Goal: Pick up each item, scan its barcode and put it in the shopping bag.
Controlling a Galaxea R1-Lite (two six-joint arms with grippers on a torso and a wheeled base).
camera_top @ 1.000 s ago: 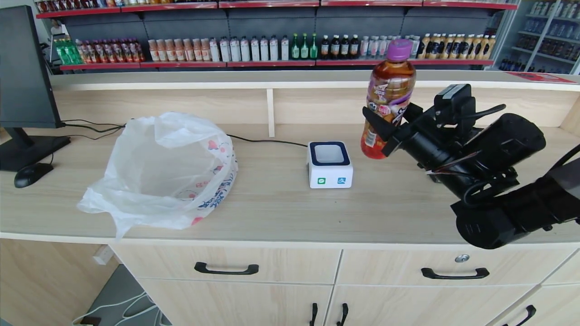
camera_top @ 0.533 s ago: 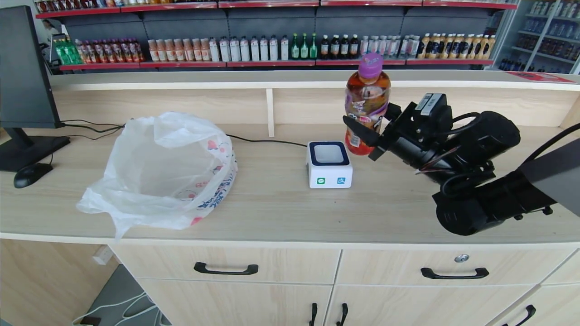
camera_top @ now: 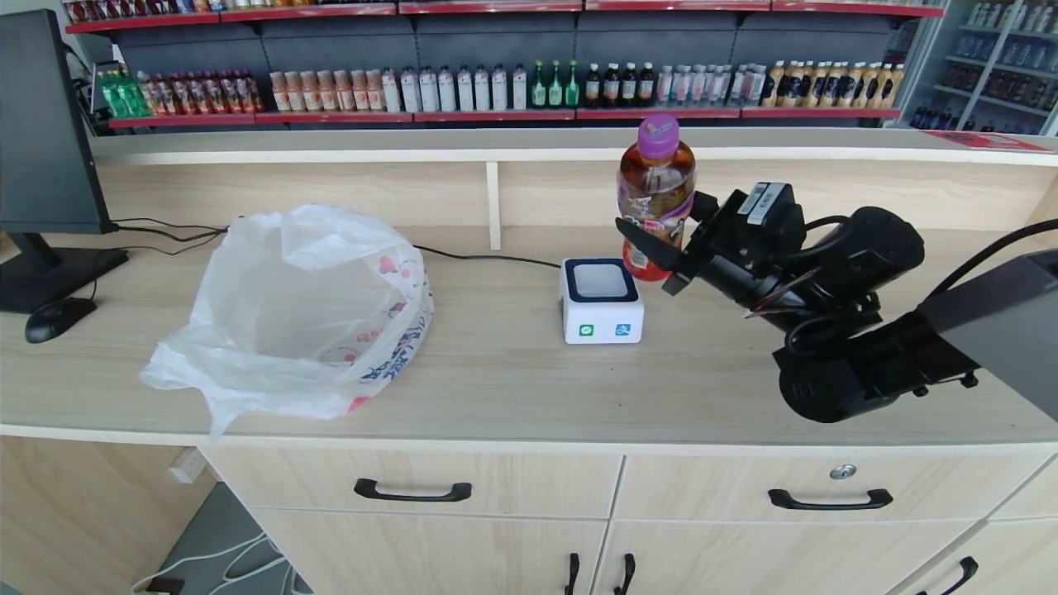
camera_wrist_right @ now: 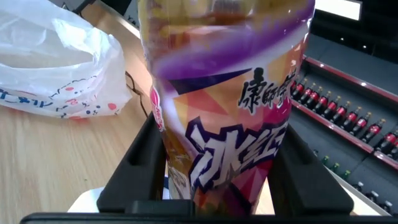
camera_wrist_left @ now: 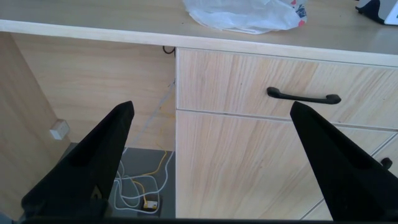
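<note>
My right gripper [camera_top: 668, 235] is shut on a tea bottle [camera_top: 655, 194] with a purple cap and a purple-and-orange label, held upright just behind and right of the white barcode scanner [camera_top: 602, 299] on the counter. The bottle [camera_wrist_right: 230, 106] sits between the black fingers [camera_wrist_right: 137, 168] in the right wrist view. A translucent white shopping bag [camera_top: 306, 310] lies open on the counter's left half. My left gripper [camera_wrist_left: 208, 162] hangs open at about counter height, facing the cabinet front, with the bag [camera_wrist_left: 245, 14] above it.
A monitor [camera_top: 45, 140] and a mouse [camera_top: 58, 318] stand at the counter's far left. The scanner's cable [camera_top: 488, 258] runs along the back. A raised ledge [camera_top: 529, 153] bounds the counter behind. Drawers with black handles [camera_top: 413, 492] lie below.
My right arm has carried the bottle left and down, from well right of the scanner to just behind its right corner. The bag and scanner have not moved.
</note>
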